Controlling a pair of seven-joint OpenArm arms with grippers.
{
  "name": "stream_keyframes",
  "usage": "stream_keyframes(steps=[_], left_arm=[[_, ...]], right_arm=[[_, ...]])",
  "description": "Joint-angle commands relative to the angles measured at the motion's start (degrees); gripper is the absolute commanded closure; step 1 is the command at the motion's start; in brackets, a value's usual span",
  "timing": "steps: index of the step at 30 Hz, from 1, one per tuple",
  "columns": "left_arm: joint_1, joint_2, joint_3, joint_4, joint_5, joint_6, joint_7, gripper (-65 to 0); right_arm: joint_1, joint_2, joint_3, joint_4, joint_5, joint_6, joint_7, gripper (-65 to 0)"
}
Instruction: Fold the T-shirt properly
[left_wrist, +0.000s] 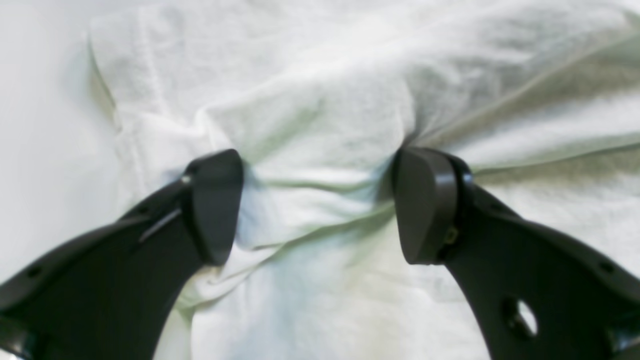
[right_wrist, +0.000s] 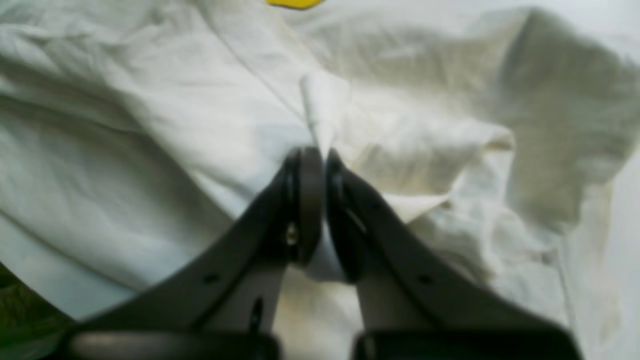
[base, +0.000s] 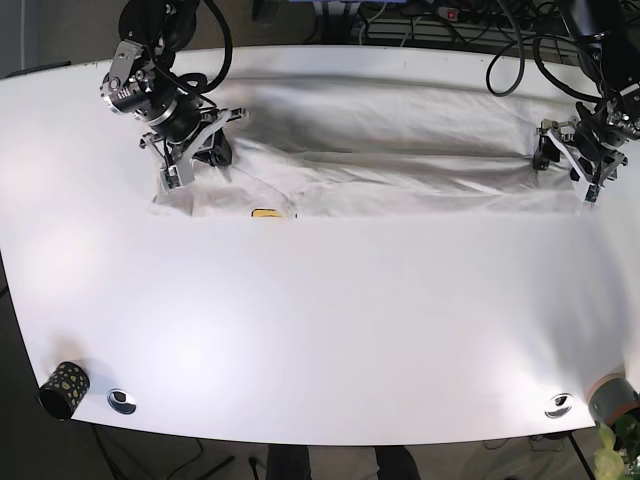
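Note:
The white T-shirt (base: 380, 150) lies stretched wide across the far part of the table, with a small yellow label (base: 265, 213) at its near left edge. My right gripper (right_wrist: 322, 200), on the left of the base view (base: 205, 150), is shut on a pinched fold of the shirt (right_wrist: 150, 125), and a ridge of cloth sticks up between its fingertips. My left gripper (left_wrist: 320, 205), on the right of the base view (base: 552, 152), is open. Its pads (left_wrist: 215, 205) rest on the shirt (left_wrist: 325, 110) on either side of a bunched ridge near the cloth's edge.
The white table (base: 320, 320) spreads wide in front of the shirt. A black dotted cup (base: 62, 388) and a metal disc (base: 122, 400) sit at the near left corner. Another disc (base: 558, 405) and a grey cup (base: 612, 398) sit near right. Cables (base: 430, 20) run behind.

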Motion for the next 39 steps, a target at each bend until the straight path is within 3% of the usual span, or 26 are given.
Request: stream_keyframes(steps=[1,13,14,20,22,24,30,32,36,39], left_arm=[[0.13,-0.44,0.19,0.25,0.51,-0.47,1.73,-44.3],[0.13,-0.44,0.19,0.25,0.51,-0.47,1.73,-44.3],[0.13,-0.44,0.19,0.25,0.51,-0.47,1.73,-44.3],[0.13,-0.44,0.19,0.25,0.51,-0.47,1.73,-44.3],[0.13,-0.44,0.1,0.34,0.43,-0.47,1.73,-44.3],[0.13,-0.44,0.1,0.52,0.43,-0.47,1.73,-44.3],[0.13,-0.44,0.01,0.61,0.16,-0.47,1.73,-44.3],[0.13,-0.44,0.01,0.69,0.07,-0.47,1.73,-44.3],[0.04,-0.35,0.01,0.69,0.07,-0.47,1.73,-44.3],[0.04,-0.35,0.01,0.78,0.07,-0.47,1.73,-44.3]], right_arm=[[-1.29,-0.13,0.56,1.57,0.79,0.42,1.42,0.0],[-3.05,0.05,7.68,-2.38,0.7,0.51,2.21,-1.4],[-3.05,0.05,7.68,-2.47,0.53,0.51,2.47,-4.1],[-3.66,0.14,8.39,-0.36,0.7,0.42,3.18,-35.2],[-4.81,-0.39,9.62,1.93,0.79,0.42,3.18,-42.6],[-5.25,-0.92,9.79,4.3,1.94,0.42,3.18,-46.1],[-6.56,-0.66,9.44,6.23,12.13,0.42,3.09,-46.8],[-6.56,0.49,6.72,5.97,15.74,0.42,3.09,-46.8],[-6.48,1.72,0.56,4.56,16.35,-0.02,3.26,-46.8],[-5.07,1.72,-0.76,0.96,15.65,-0.02,3.44,-46.8]])
